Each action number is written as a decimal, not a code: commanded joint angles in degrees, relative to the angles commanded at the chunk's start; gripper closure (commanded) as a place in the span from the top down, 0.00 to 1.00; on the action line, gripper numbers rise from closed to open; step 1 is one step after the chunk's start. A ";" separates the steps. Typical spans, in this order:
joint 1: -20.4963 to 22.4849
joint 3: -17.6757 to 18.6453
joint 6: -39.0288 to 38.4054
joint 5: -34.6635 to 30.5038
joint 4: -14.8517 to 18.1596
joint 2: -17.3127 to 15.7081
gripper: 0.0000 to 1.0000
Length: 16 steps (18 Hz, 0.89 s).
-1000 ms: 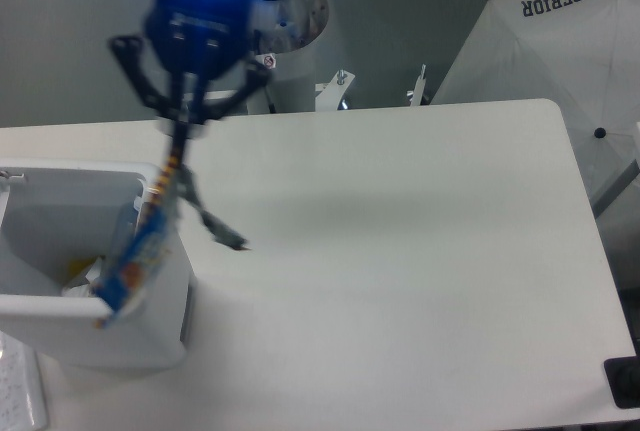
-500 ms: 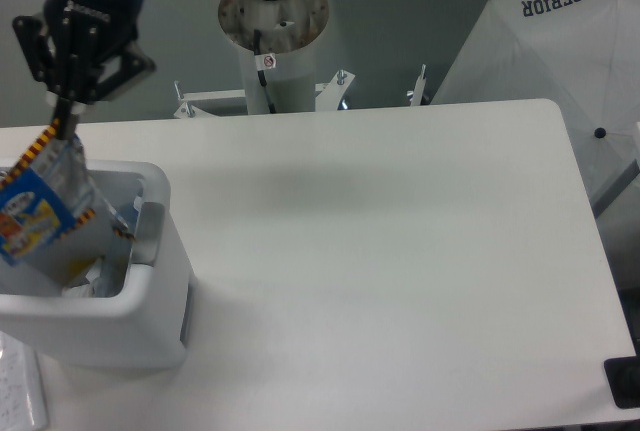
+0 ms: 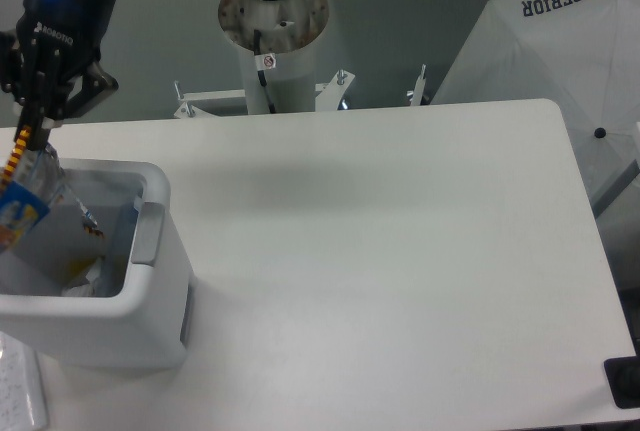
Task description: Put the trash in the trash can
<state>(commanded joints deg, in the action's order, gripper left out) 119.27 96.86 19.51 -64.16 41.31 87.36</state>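
At the upper left my gripper (image 3: 33,123) is shut on the top edge of the trash, a blue snack packet (image 3: 22,201) with an orange striped edge. The packet hangs slanting down to the left over the left part of the white trash can (image 3: 150,296), its lower end at about rim height. The can stands at the table's left side with a grey side panel (image 3: 148,234). Inside it I see a bluish piece (image 3: 122,233), a yellow scrap (image 3: 78,269) and something white; whether the bluish piece is more trash is unclear.
The white table (image 3: 400,251) stretches to the right of the can. The arm's base column (image 3: 272,21) stands behind the table's far edge. A white cover marked SUPERIOR (image 3: 560,41) sits at the far right. A dark object (image 3: 625,381) lies at the lower right corner.
My gripper has swung left from above the can's right rim to over its left part, carrying the packet, which now hangs over the can's opening.
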 joint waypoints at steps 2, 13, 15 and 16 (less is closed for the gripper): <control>0.09 -0.18 0.09 -0.26 0.00 -0.09 1.00; 7.89 -1.32 7.54 -25.37 -0.09 2.10 1.00; 11.85 -0.97 10.18 -26.63 0.44 2.89 1.00; 13.34 -0.62 12.98 -26.89 0.44 3.68 1.00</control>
<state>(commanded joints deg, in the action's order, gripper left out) 132.61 96.24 32.49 -91.05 41.75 91.05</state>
